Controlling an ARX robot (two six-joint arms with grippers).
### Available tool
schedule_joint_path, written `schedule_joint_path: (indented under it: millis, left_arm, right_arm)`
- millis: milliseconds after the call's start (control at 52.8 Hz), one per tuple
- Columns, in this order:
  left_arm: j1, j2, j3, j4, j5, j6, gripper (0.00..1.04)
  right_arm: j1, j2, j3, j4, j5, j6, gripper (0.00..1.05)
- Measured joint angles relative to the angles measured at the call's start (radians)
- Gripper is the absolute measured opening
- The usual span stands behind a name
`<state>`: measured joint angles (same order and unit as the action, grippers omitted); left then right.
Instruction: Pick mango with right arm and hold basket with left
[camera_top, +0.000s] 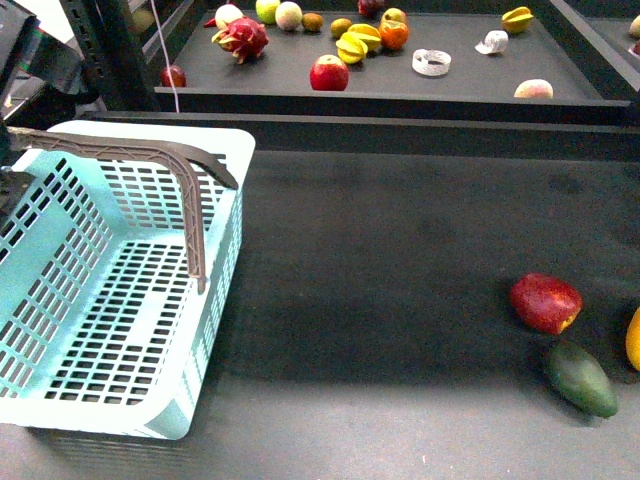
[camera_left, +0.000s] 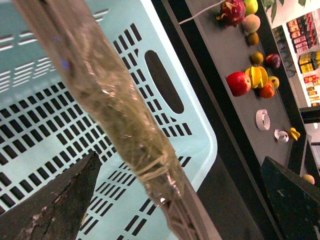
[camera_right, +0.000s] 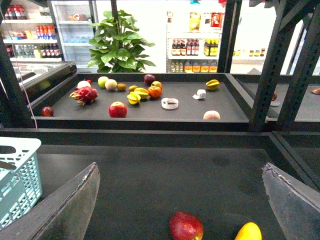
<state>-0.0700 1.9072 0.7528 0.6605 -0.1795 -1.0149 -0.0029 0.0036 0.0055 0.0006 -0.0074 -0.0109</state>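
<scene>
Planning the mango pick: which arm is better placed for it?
Right. The right gripper, open, faces the mango on the robot's right side; the left gripper straddles the basket handle at far left.

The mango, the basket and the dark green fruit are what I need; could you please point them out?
mango (camera_right: 248, 232), right wrist view, middle of its visible yellow top.
basket (camera_top: 140, 131), front view, on its far rim.
dark green fruit (camera_top: 581, 380), front view, middle of its skin.
</scene>
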Motion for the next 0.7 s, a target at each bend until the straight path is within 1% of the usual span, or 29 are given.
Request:
schedule_joint_path:
  millis: [133,190,265,284,360,379,493,569,645,682,701]
  left_arm:
    - [0.004,0.053,0.044,0.003,0.001,-0.011,0.96]
    - [0.007,0.071,0.055,0.008,-0.002,-0.018,0.87]
    - [0.011,0.092,0.058,0.021,0.0,-0.031,0.73]
    - [0.011,0.094,0.058,0.022,0.0,-0.033,0.71]
    - [0.015,0.103,0.058,0.029,0.003,-0.039,0.57]
    - [0.015,0.104,0.058,0.031,0.005,-0.039,0.55]
    - [0.014,0.098,0.056,0.041,0.027,-0.042,0.33]
    - [0.01,0.082,0.048,0.04,0.041,-0.077,0.22]
    - [0.005,0.06,0.03,0.03,0.048,-0.109,0.14]
    - [-0.001,0.036,0.012,0.02,0.05,-0.096,0.08]
    - [-0.004,0.026,0.003,0.019,0.055,-0.073,0.07]
  right_arm:
    - [0.0,0.0,0.0,0.0,0.0,0.0,0.97]
    - [0.0,0.0,0.0,0.0,0.0,0.0,0.97]
    - [0.0,0.0,0.0,0.0,0.0,0.0,0.97]
    - [0.0,0.0,0.0,0.0,0.0,0.0,0.97]
    - [0.0,0.0,0.0,0.0,0.0,0.0,0.97]
    - [0.0,0.0,0.0,0.0,0.0,0.0,0.97]
    - [0.0,0.0,0.0,0.0,0.0,0.0,0.97]
    - [0.0,0.0,0.0,0.0,0.0,0.0,0.97]
    - [0.0,0.0,0.0,0.0,0.0,0.0,0.97]
    - [0.0,0.0,0.0,0.0,0.0,0.0,0.97]
    - [0.0,0.0,0.0,0.0,0.0,0.0,0.97]
